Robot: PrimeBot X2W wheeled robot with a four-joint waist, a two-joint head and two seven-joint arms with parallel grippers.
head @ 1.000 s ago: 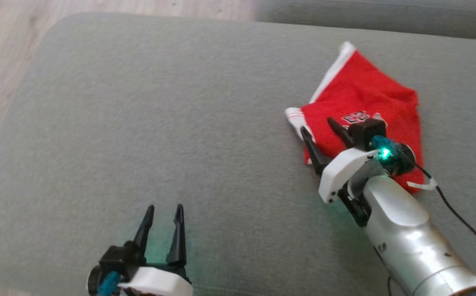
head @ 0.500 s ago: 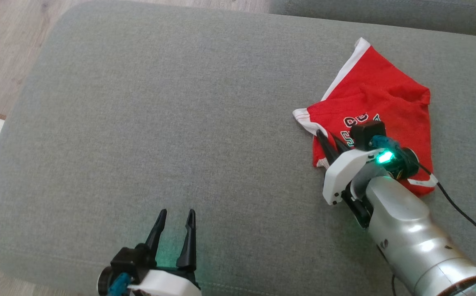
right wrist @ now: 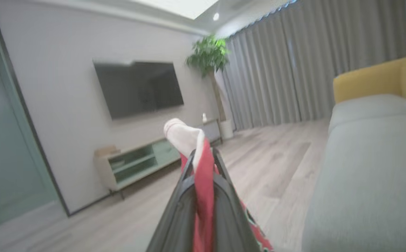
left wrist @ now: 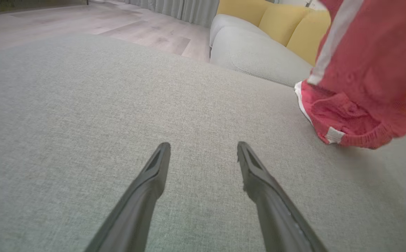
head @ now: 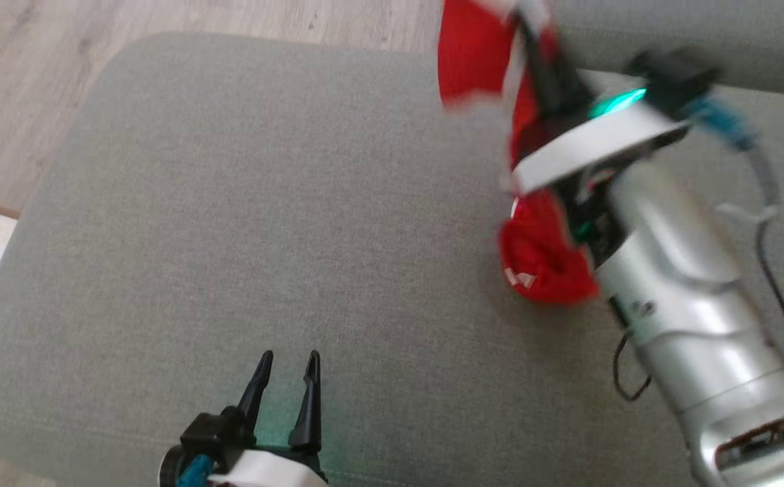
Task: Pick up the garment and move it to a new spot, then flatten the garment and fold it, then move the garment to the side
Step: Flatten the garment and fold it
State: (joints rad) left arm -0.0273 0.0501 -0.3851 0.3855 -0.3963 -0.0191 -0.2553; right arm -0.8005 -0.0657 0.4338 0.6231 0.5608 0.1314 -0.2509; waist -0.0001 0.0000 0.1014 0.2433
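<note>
In the head view, our right gripper [head: 544, 64] is raised at the far right, its fingers pressed together on the red garment [head: 544, 264]. The cloth hangs down from the pinch, long axis roughly vertical, and its lower end bunches on the grey cushion [head: 263, 203], or just above it. Our left gripper [head: 290, 358] sits near and left, fingers spread, holding nothing.

In the left wrist view, the garment [left wrist: 364, 70] dangles well apart, to the far right of the spread fingers.

In the right wrist view, the jaws pinch a red fold with white trim [right wrist: 183, 136].

We judge that the right arm carries. The bare cushion lies to the garment's left, so the move goes that way.
</note>
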